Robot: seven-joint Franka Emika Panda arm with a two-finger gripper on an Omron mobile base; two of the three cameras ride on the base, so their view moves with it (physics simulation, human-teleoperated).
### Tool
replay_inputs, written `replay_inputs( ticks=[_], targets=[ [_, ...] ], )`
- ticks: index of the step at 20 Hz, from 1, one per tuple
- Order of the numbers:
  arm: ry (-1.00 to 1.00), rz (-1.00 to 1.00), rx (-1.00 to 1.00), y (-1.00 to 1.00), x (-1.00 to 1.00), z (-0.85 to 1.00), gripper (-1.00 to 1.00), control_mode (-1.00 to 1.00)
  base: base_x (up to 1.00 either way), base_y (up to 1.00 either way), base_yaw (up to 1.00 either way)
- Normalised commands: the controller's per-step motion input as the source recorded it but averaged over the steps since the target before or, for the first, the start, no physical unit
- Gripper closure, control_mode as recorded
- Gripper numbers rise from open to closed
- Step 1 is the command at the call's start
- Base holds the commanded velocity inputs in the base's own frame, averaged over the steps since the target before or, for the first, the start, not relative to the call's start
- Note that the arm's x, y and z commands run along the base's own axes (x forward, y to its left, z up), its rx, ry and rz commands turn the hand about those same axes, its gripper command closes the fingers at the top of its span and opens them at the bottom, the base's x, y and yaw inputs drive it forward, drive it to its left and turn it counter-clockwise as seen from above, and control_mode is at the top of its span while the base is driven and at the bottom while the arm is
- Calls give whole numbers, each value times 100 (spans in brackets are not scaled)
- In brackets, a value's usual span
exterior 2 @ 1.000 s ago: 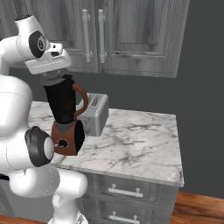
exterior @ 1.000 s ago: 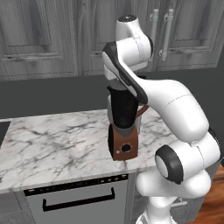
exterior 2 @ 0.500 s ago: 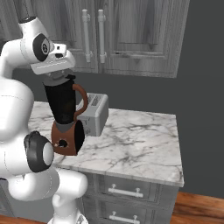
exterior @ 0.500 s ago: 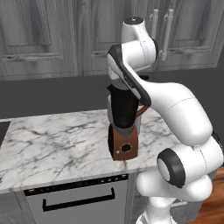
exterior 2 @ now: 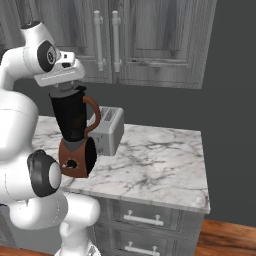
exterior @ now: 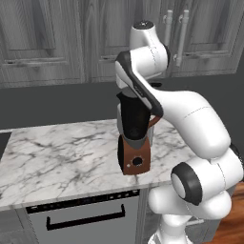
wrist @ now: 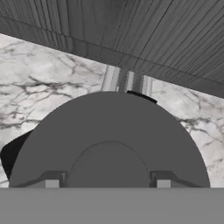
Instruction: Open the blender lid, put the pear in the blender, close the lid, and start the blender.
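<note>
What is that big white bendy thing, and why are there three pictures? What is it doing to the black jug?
The white thing is a robot arm in a pretend kitchen. Two pictures come from cameras riding behind it, one on each side. The third comes from a camera on its hand, looking straight down.

On the marble counter stands a blender: a dark jar with a brown handle on a reddish-brown base. Beside it sits a silver toaster.

In the hand's picture, the big grey circle is the blender lid, seen from above. The two small fingers sit on either side of the raised knob in its middle, so the hand seems to be gripping the lid where it covers the jar.
</note>
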Motion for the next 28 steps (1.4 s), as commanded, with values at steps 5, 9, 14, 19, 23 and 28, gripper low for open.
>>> replay_inputs(
  ticks=[5, 9, 14, 19, 23, 28],
  targets=[
    [-1, 3, 0, 13, 0, 0, 100, -100, 0, 0, 0],
    [-7, 17, 5, 0, -4, 0, 100, -100, 0, 0, 0],
    [-4, 18, 7, 0, -18, 0, 100, -100, 0, 0, 0],
    [-1, 14, 6, -6, -24, -1, 100, -100, 0, 0, 0],
    [0, 8, 0, 4, 5, 1, 100, -100, 0, 0, 0],
    [0, 7, 0, 6, 0, 2, 100, -100, 0, 0, 0]
  ],
)
